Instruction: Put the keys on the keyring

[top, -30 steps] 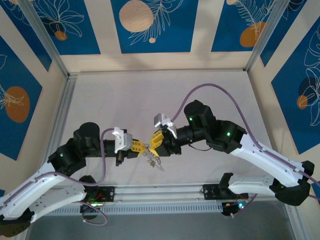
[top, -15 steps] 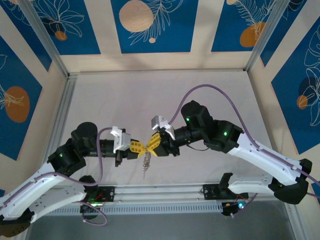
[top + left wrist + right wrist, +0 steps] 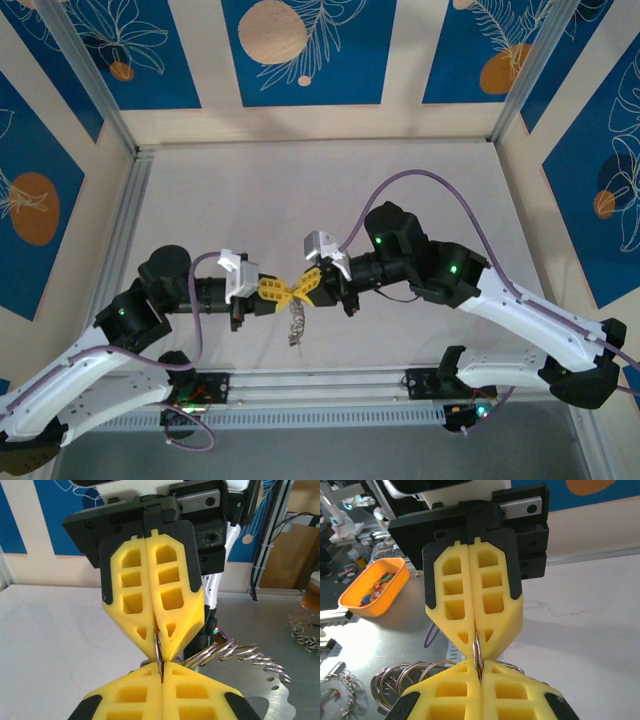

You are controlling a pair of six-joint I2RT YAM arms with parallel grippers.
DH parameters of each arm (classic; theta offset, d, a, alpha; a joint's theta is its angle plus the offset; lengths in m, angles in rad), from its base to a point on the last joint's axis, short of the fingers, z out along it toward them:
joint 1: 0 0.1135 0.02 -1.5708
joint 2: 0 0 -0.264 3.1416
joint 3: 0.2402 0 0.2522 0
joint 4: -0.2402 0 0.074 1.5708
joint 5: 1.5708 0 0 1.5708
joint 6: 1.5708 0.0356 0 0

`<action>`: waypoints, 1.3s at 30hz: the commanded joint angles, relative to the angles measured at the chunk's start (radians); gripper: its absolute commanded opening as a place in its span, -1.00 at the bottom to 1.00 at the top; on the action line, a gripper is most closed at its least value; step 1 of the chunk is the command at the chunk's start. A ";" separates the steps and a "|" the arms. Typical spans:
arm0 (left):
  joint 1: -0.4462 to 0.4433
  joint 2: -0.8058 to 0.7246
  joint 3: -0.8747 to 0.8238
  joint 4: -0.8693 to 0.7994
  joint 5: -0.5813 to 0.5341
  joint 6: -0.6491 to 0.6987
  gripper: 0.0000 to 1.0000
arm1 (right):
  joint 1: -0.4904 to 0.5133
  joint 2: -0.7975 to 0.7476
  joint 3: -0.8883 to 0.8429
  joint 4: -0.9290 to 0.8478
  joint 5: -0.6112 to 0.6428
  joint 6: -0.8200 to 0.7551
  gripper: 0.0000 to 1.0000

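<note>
My right fingers (image 3: pixel 312 281) had just squeezed shut on the thin metal keyring (image 3: pixel 296 321). They met my left fingers (image 3: pixel 270 290) tip to tip, and those pinched it too. The rest hung at 6 o'clock, over the worktop (image 3: pixel 300 190). With both sides gripping, I thought the ring could be pried open for the keys.

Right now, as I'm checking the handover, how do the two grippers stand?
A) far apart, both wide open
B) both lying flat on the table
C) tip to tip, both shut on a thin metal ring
C: the left gripper and right gripper meet tip to tip, jaws closed, both pinching the thin metal ring.
</note>
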 commanded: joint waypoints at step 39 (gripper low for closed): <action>-0.010 0.143 0.149 -0.277 -0.164 0.219 -1.00 | 0.090 0.214 0.320 -0.371 0.211 -0.195 -1.00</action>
